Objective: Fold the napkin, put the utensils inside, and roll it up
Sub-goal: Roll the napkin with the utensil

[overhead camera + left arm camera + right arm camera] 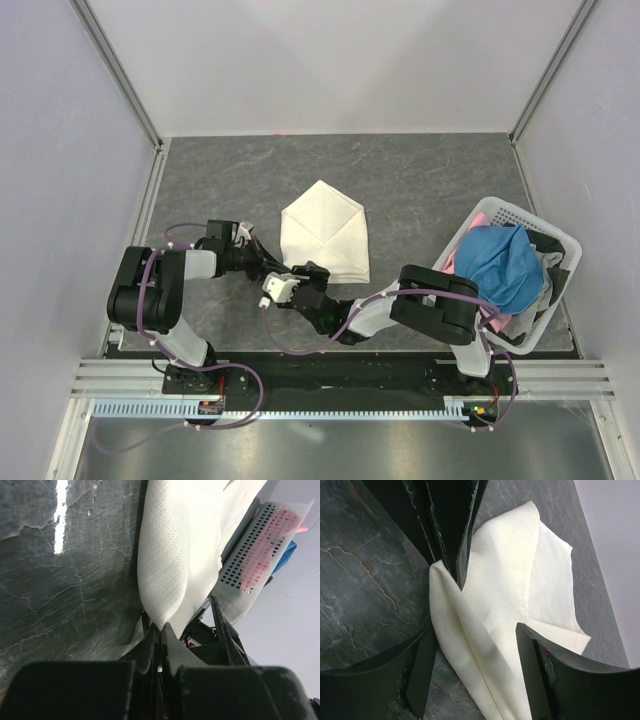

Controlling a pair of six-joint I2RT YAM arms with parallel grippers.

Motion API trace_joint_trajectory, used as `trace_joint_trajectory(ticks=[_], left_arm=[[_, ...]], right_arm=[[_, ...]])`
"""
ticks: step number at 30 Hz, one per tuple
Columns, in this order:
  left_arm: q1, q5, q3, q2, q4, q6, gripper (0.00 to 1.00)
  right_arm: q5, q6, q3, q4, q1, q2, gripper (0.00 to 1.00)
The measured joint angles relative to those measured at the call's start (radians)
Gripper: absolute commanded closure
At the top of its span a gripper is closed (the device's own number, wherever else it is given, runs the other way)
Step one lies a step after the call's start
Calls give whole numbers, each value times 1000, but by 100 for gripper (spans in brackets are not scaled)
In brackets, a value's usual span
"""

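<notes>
The cream napkin [325,235] lies partly folded on the dark table, its flaps meeting in a point toward the back. My left gripper [284,268] is shut on the napkin's near-left corner; in the left wrist view the cloth [170,555] bunches into the closed tips [160,629]. My right gripper [303,275] stands open right beside it, straddling the near edge of the napkin [505,580] with a finger on each side [474,640]. The left gripper's dark fingers [447,535] show at the top of the right wrist view, pinching the corner. The utensils are out of view.
A white perforated basket [470,225] stands at the right, holding a blue cloth [505,265] and a pink cloth [478,218]. It also shows in the left wrist view, the basket [250,565] just past the napkin. White walls enclose the table on three sides.
</notes>
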Motion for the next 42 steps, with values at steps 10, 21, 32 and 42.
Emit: trace_joint_trajectory(ticks=[10,21,32,42], left_arm=[[10,0,5,0,-21,9,98],[15,0,5,0,-27,12,97],[15,-40,-4,-53,1,7,29],[15,-251,-101,-261,42,8,20]], right_arm=[[1,-16,-11,3,-35,-2,34],[-80,21,-65,-54,-68,-46,74],[-202,56,-36,-177,-93,-76,100],[-428,138,85,-407,-181,-97,100]])
